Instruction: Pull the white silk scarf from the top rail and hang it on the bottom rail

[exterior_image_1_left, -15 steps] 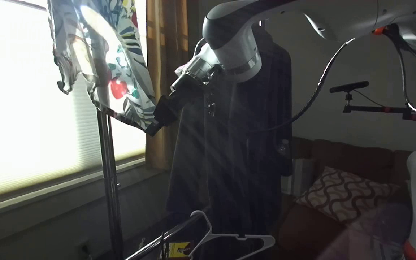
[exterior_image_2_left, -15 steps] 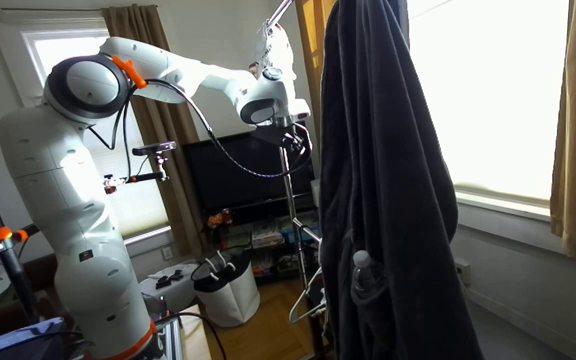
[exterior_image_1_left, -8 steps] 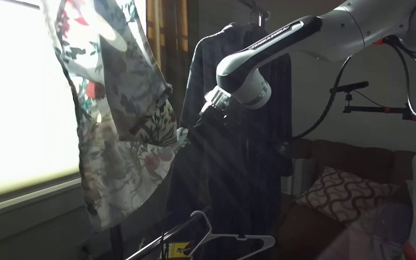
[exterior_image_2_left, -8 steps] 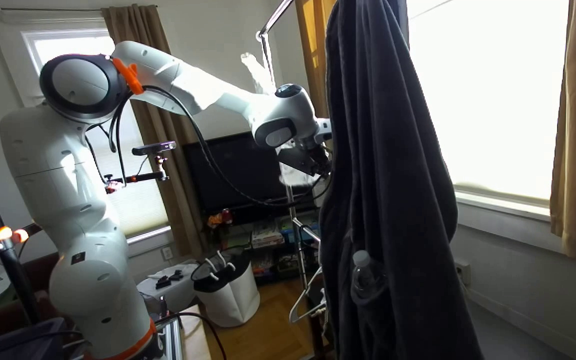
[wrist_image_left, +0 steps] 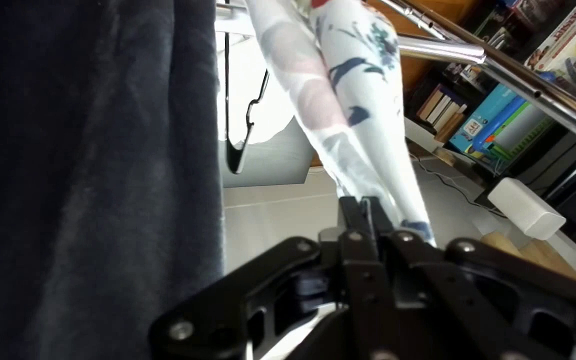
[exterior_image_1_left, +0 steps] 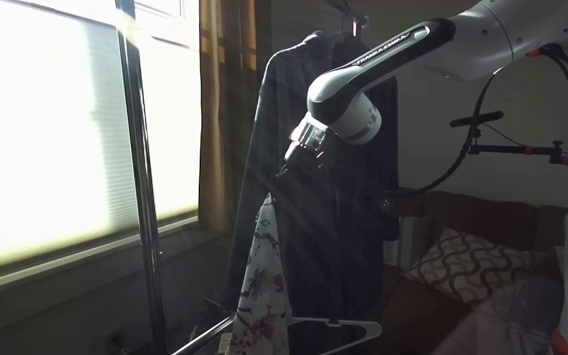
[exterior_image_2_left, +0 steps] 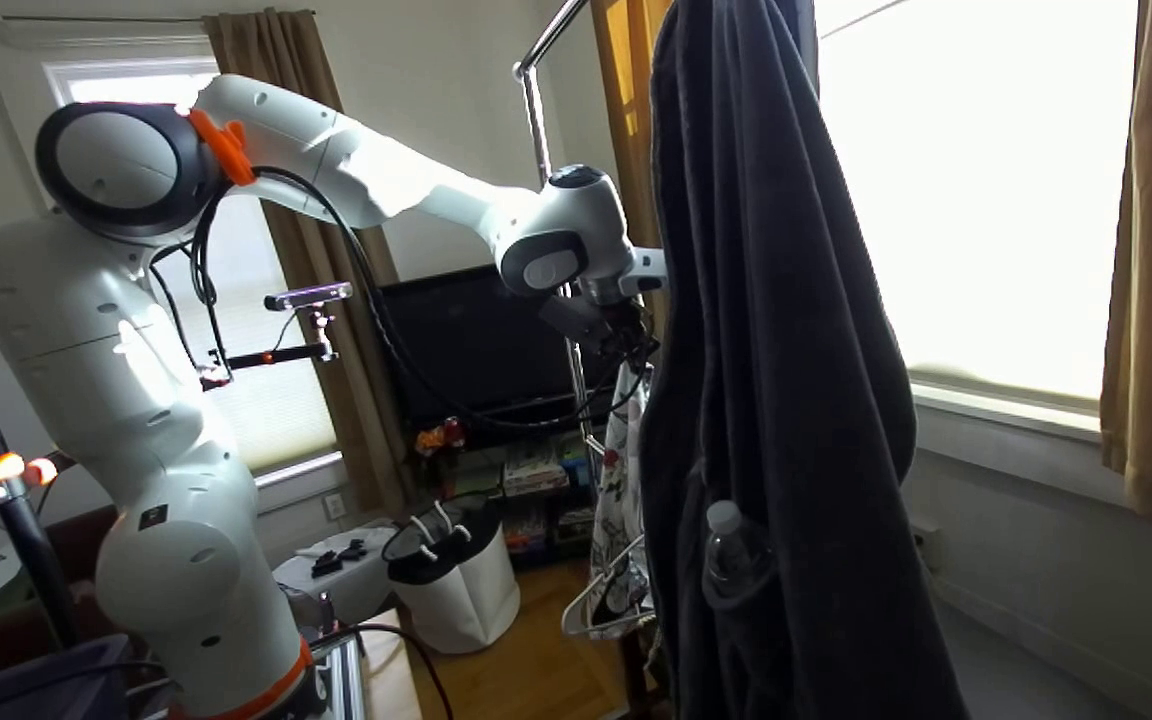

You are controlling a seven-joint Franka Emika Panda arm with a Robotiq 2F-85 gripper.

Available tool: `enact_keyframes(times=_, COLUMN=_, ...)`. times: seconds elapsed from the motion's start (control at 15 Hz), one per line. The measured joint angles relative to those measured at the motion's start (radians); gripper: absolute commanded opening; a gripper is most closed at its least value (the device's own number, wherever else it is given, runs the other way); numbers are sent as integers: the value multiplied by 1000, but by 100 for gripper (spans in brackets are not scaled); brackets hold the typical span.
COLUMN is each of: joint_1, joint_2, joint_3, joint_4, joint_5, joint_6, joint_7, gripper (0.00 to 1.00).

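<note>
The white floral scarf [exterior_image_1_left: 264, 276] hangs long and narrow below my gripper in both exterior views [exterior_image_2_left: 618, 480]. My gripper [wrist_image_left: 366, 204] is shut on the scarf's upper end, and the cloth [wrist_image_left: 363, 90] runs away from the fingertips in the wrist view. The bottom rail [exterior_image_1_left: 210, 336] passes beside or behind the scarf; I cannot tell whether they touch. It also shows in the wrist view [wrist_image_left: 443, 49]. The top rail [exterior_image_2_left: 554, 35] is well above my gripper, with no scarf on its visible part. The scarf's lower end is partly hidden.
A dark coat [exterior_image_1_left: 323, 236] hangs close beside my gripper and fills the left of the wrist view [wrist_image_left: 93, 175]. A white hanger [exterior_image_1_left: 336, 322] hangs on the bottom rail by the scarf. The rack's chrome post [exterior_image_1_left: 141, 162] stands near the window.
My gripper has moved down and away from the post, taking the scarf off the top. The scarf swung wide past the post, then narrowed below my gripper. The white hanger shifted slightly.
</note>
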Motion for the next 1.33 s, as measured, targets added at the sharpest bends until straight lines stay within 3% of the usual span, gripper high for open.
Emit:
enact_keyframes(times=0.13, joint_1=6, joint_2=0, joint_3=1, joint_4=3, joint_5=26, joint_6=13, joint_7=-1, gripper=1)
enact_keyframes(times=0.33, joint_1=51, joint_2=-21, joint_3=16, joint_4=13, joint_5=190, joint_6=84, joint_7=-33, gripper=1)
enact_keyframes(times=0.67, joint_1=130, joint_2=-143, joint_3=56, joint_4=73, joint_5=347, joint_6=209, joint_7=-28, gripper=4)
enact_keyframes(times=1.0, joint_1=137, joint_2=-179, joint_3=55, joint_4=97, joint_5=379, joint_6=228, joint_7=-25, gripper=1)
enact_keyframes(times=1.33, joint_1=145, joint_2=-168, joint_3=90, joint_4=188, joint_5=437, joint_6=438, joint_7=88, gripper=1)
